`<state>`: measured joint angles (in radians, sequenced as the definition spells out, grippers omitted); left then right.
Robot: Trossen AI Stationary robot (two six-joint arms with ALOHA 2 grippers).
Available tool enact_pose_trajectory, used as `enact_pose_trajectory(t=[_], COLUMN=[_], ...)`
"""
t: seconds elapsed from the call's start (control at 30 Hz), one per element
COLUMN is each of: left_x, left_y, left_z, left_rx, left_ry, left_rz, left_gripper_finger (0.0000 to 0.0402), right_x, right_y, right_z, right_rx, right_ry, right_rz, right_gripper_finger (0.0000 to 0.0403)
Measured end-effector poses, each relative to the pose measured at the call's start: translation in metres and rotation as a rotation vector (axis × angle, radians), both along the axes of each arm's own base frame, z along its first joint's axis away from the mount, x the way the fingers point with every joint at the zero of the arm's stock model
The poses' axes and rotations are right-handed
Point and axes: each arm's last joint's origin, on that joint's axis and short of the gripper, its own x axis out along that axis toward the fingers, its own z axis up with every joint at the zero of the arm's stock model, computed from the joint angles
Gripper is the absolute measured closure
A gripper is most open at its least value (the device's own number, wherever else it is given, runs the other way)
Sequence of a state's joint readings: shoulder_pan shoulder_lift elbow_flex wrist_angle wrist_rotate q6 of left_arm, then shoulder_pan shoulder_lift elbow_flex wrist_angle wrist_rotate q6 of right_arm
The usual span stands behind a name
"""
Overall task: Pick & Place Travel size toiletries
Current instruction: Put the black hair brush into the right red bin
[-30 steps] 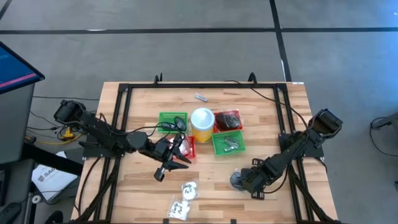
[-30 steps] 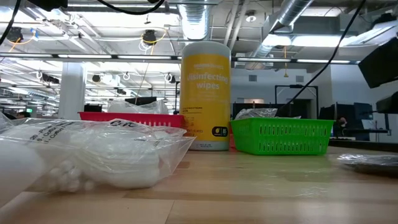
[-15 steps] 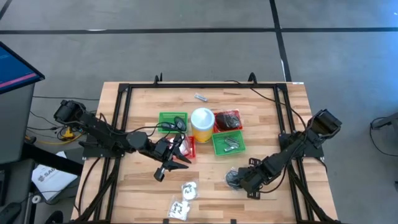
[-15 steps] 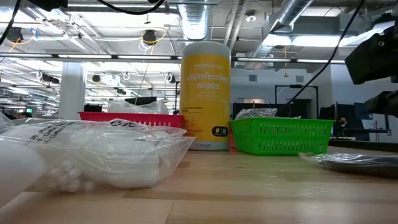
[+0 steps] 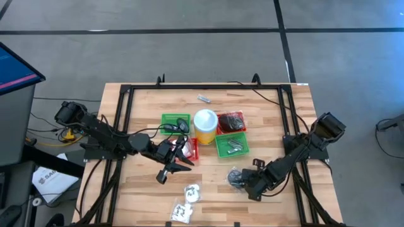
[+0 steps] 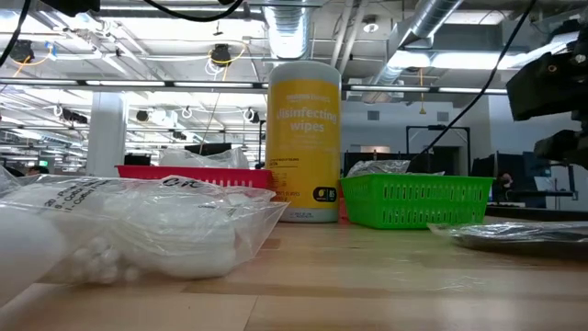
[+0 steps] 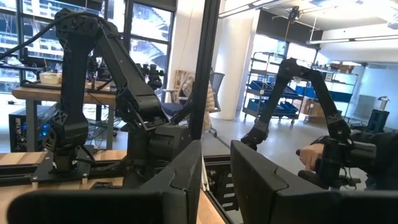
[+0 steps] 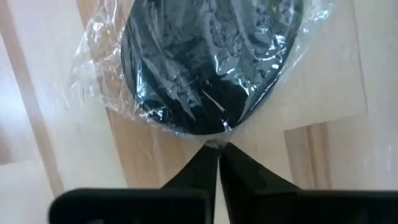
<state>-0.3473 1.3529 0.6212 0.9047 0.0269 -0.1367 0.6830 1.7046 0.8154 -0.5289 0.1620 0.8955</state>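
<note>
A dark round piece in a clear bag (image 8: 211, 62) lies flat on the wooden table (image 5: 278, 107), right of centre toward the near edge (image 5: 234, 178), and shows low at the right of the low view (image 6: 524, 237). My right gripper (image 8: 217, 154) is shut on the bag's edge, just right of it (image 5: 243, 183). My left gripper (image 7: 216, 180) hovers beside the small red basket (image 5: 191, 150) at the table's middle left. Its fingers point level toward the right side, a narrow gap between them and nothing in it. My right gripper pinches the clear bag's loose edge (image 8: 214, 143) between its two fingertips, just outside the dark piece. The fingers point almost straight down. The bag lies on the table, its film wrinkled.
A yellow wipes canister (image 5: 205, 125) stands mid-table between green baskets (image 5: 175, 122) (image 5: 231, 146) and a red basket (image 5: 231, 121). White packets (image 5: 191, 192) (image 5: 182, 211) lie by the near edge, one big in the low view (image 6: 138, 234). A small silvery piece (image 5: 203, 98) lies at the far side.
My right gripper has moved toward the table's left edge, and the bagged dark piece has slid left along the table in front of it, staying flat.
</note>
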Motion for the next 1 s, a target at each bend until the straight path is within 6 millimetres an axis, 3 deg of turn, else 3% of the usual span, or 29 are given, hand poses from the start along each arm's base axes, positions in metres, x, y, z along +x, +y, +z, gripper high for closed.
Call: enact_pose_trajectory(t=[0.5, 1.0], left_x=[0.0, 0.0], left_y=[0.0, 0.0], left_z=[0.0, 0.0], left_rx=[-0.001, -0.001], left_ry=[0.0, 0.001], left_rz=[0.0, 0.0], left_gripper_finger=[0.0325, 0.0325], right_x=[-0.004, 0.004], right_y=[-0.004, 0.002], right_z=[0.024, 0.118], right_rx=[-0.009, -0.189], right_ry=[-0.073, -0.158], right_rz=[-0.06, -0.025], right_gripper_finger=[0.0403, 0.0403])
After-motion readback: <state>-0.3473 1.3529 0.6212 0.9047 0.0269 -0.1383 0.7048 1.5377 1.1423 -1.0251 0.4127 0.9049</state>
